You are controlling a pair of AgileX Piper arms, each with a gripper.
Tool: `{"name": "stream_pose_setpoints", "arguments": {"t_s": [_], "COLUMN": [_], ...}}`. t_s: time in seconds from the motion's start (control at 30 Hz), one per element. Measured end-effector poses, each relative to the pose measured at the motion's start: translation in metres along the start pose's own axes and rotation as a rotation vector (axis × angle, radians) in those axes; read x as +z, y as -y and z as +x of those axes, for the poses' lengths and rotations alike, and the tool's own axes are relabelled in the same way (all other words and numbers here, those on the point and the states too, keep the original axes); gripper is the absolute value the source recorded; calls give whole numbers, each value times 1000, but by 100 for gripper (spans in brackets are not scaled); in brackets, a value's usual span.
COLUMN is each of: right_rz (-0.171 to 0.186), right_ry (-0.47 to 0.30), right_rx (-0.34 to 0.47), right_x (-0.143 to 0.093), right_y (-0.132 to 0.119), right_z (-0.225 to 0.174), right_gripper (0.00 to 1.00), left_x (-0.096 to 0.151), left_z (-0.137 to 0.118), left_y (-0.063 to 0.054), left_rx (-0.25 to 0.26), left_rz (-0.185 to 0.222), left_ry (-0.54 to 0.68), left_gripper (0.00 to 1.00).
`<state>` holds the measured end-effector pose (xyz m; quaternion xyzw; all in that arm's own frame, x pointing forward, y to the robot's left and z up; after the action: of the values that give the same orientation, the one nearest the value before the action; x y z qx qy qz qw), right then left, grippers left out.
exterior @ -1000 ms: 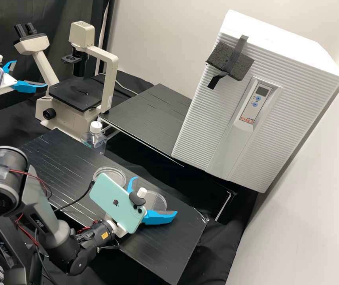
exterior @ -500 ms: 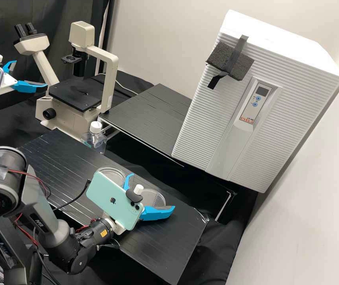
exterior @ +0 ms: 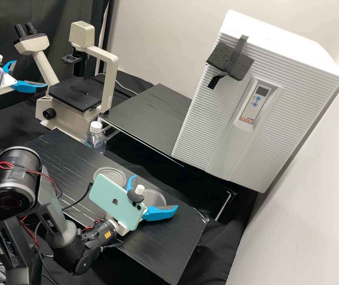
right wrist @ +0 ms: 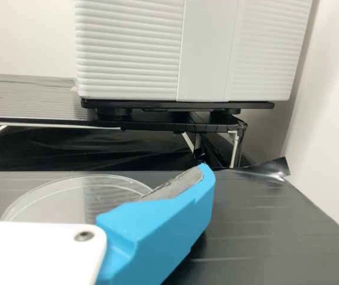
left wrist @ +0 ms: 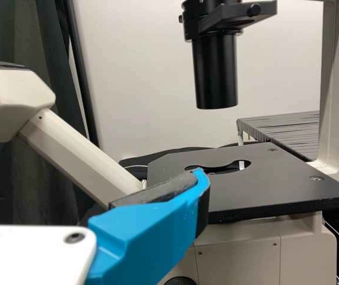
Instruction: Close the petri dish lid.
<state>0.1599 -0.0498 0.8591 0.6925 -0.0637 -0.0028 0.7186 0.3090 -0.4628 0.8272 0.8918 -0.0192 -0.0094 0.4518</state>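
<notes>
Two clear round petri dish pieces lie apart on the black board. One piece (exterior: 109,173) is partly hidden by the phone on my right gripper (exterior: 156,191); the other (exterior: 154,196) shows between and beyond that gripper's spread fingers. I cannot tell which is the lid. In the right wrist view a clear round piece (right wrist: 56,199) is beside my right gripper (right wrist: 95,178), partly covered by its mount and blue finger. My left gripper (exterior: 31,73) stands open at the upper left, far from the dishes; in the left wrist view the left gripper (left wrist: 92,184) is before the microscope.
The microscope (exterior: 76,94) stands at the back left, with a white-capped bottle (exterior: 94,137) near its base. A white ribbed incubator (exterior: 270,99) is on the raised black shelf (exterior: 149,114) behind the board (exterior: 169,253). A cable (exterior: 76,204) runs from the phone.
My right gripper shifted slightly left, then back to the right, staying open over the board. Its arm's upper joint has moved right. The left arm and the dish pieces have not moved.
</notes>
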Motion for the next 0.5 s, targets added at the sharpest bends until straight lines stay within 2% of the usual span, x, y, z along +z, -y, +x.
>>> {"name": "stream_pose_setpoints", "arguments": {"t_s": [0.13,0.43,0.47,0.5], "right_rz": [-17,-17,-17,-17], "right_ry": [8,14,14,14], "right_rx": [8,12,12,12], "right_x": [3,5,5,5], "right_y": [-1,-3,-3,-3], "right_z": [0,1,1,1], "right_gripper": [100,100,0,0], "left_x": [0,0,0,0], "left_z": [0,0,0,0], "left_y": [0,0,0,0], "left_rx": [0,0,0,0], "left_rz": [0,0,0,0], "left_ry": [0,0,0,0], "left_gripper": [100,100,100,100]}}
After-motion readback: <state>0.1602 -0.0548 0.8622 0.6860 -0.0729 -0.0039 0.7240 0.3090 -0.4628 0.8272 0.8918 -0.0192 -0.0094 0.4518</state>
